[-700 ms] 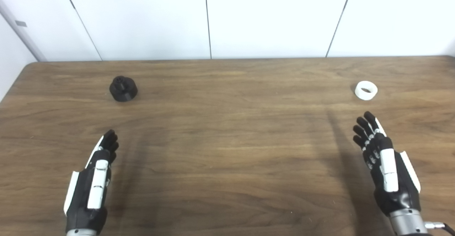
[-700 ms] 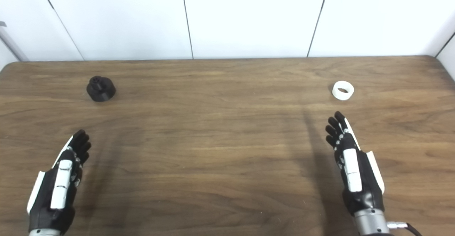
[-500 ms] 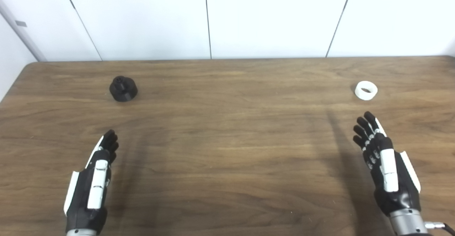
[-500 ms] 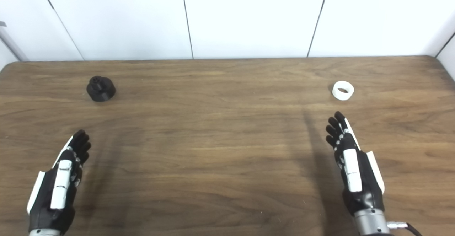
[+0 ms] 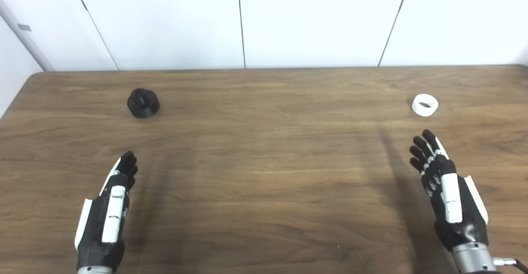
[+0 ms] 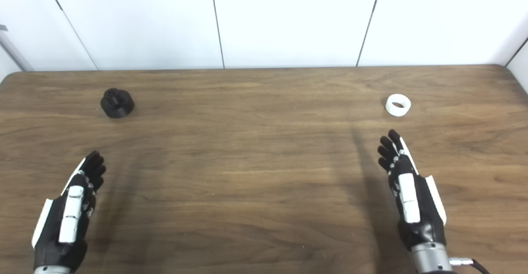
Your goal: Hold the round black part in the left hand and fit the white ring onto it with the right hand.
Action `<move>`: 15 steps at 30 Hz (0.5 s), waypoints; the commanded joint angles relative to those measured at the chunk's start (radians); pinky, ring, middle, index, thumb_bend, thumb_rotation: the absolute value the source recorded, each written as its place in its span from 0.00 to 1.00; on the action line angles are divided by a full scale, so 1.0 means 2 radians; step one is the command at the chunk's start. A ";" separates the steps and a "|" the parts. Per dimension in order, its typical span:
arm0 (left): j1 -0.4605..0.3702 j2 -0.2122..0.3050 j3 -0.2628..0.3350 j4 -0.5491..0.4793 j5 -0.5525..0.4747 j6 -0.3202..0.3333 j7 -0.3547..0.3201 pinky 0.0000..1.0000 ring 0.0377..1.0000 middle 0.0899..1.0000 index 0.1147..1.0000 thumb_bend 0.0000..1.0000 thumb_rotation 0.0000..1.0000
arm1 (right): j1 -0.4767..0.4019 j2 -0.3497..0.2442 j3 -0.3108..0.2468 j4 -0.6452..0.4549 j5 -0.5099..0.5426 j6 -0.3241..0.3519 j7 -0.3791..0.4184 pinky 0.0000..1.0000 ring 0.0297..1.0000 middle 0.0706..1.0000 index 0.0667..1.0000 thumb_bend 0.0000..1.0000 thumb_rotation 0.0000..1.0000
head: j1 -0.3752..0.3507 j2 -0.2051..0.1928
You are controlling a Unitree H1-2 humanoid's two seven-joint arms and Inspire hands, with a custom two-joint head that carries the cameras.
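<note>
Fingers of both hands are spread and empty: right hand point(image 5: 447, 191) lies just short of the ring point(image 5: 425, 105); left hand point(image 5: 108, 214) sits farther from the black part point(image 5: 143, 103).

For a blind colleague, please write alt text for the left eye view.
Two open robot hands, left hand and right hand, hover over a wooden table, holding nothing. A round black part lies beyond the left hand, a white ring beyond the right.

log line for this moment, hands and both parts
left hand: open, empty | right hand: open, empty | black part: on table, untouched | white ring: on table, apart from right hand | stage: pre-grasp
</note>
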 commanded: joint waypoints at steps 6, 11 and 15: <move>-0.001 -0.031 0.000 0.013 0.006 -0.067 0.021 0.93 0.89 0.87 0.86 0.52 0.71 | 0.001 -0.008 -0.012 0.022 0.017 -0.058 0.015 0.93 0.93 0.94 0.96 0.58 1.00 | 0.057 -0.034; 0.005 -0.022 -0.024 0.026 0.030 -0.077 0.020 0.93 0.91 0.89 0.89 0.53 0.78 | 0.001 -0.010 -0.017 0.046 0.023 -0.080 0.024 0.95 0.95 0.95 0.97 0.58 1.00 | 0.100 -0.066; 0.010 -0.018 -0.040 0.029 0.041 -0.079 0.019 0.96 0.96 0.95 0.93 0.60 0.85 | 0.001 -0.011 -0.016 0.048 0.026 -0.078 0.026 1.00 0.98 0.98 1.00 0.59 1.00 | 0.122 -0.084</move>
